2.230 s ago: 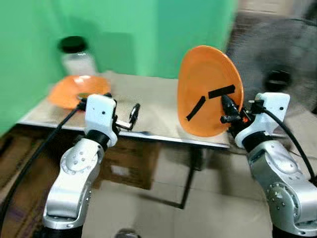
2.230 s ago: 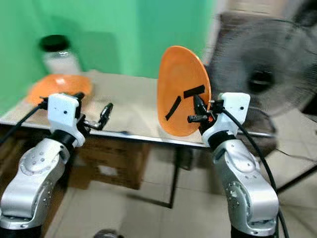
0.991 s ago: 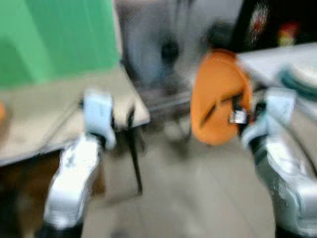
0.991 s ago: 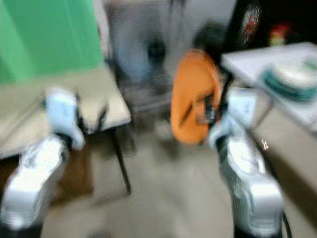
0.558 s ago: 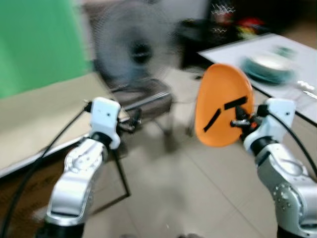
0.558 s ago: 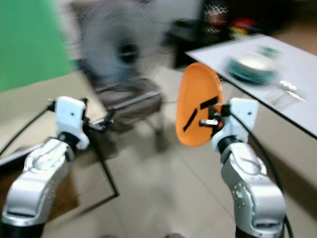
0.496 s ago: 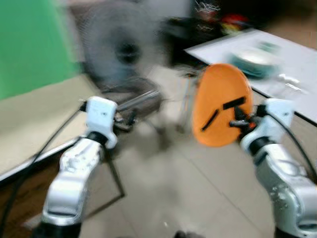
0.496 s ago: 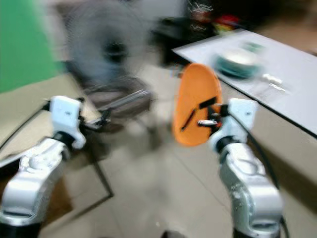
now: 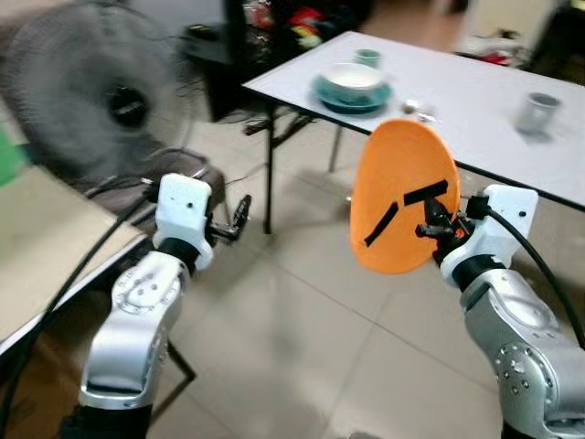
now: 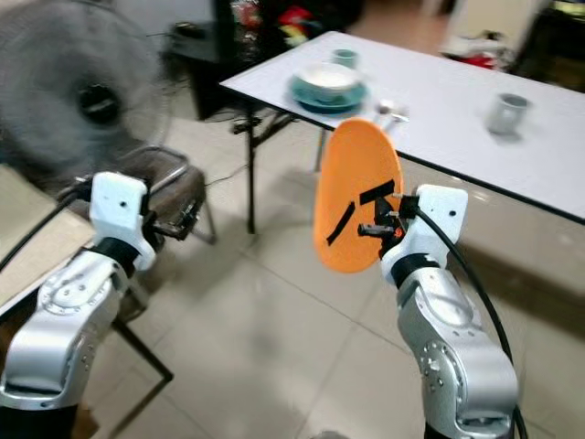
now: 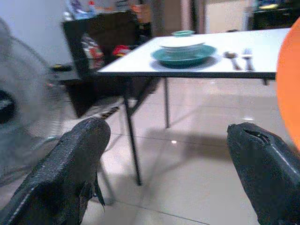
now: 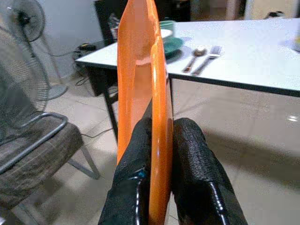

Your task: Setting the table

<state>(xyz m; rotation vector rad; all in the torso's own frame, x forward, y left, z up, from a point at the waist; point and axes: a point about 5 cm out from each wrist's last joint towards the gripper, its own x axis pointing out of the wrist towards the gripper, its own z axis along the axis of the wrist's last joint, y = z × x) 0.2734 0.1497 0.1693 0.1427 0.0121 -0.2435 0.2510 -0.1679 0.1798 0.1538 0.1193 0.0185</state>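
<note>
My right gripper (image 9: 428, 229) is shut on the right-hand rim of an orange plate (image 9: 402, 197), which stands on edge at chest height. In the right wrist view both black fingers (image 12: 192, 154) pinch the plate's edge (image 12: 140, 84). Beyond it stands a white table (image 9: 475, 91) with a teal plate and a white bowl (image 9: 352, 84), a small green cup (image 9: 367, 57), a spoon and fork (image 9: 416, 110) and a grey cup (image 9: 535, 112). My left gripper (image 9: 239, 215) is open and holds nothing; its wide-apart fingers (image 11: 75, 173) frame the white table (image 11: 262, 44).
A standing fan (image 9: 101, 96) and a metal-framed chair (image 10: 169, 187) are on my left. A corner of the beige table (image 9: 41, 247) lies at the lower left. Tiled floor (image 9: 292, 338) stretches between me and the white table. Dark shelves (image 9: 274, 23) stand behind.
The whole view has swung right: the green wall and most of the beige table have left the picture, and the white set table has come in. The plate stays in my right gripper.
</note>
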